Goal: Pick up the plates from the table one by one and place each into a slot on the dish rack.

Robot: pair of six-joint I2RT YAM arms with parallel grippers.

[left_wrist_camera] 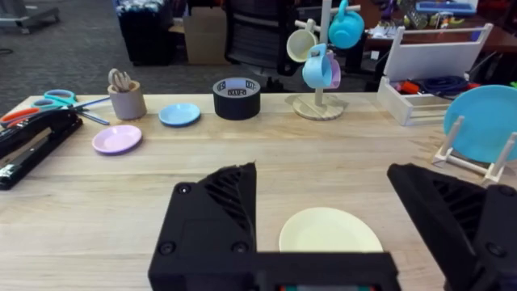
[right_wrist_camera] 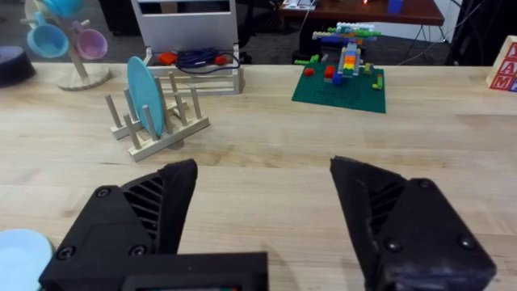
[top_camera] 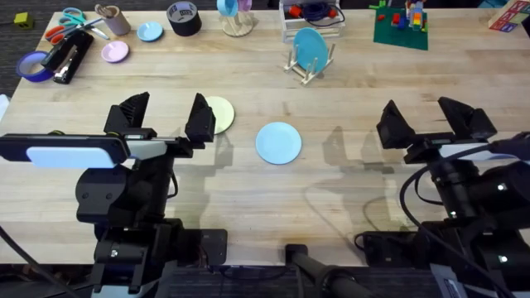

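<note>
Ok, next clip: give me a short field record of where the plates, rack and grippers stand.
plates on table: yellow plate and blue plate, both lying flat
plate in rack: one blue plate standing upright between the pegs
dish rack: far side of the table, other slots free
left gripper: open, above the table just beside the yellow plate
right gripper: open, holding nothing
task state: two plates not yet racked
</note>
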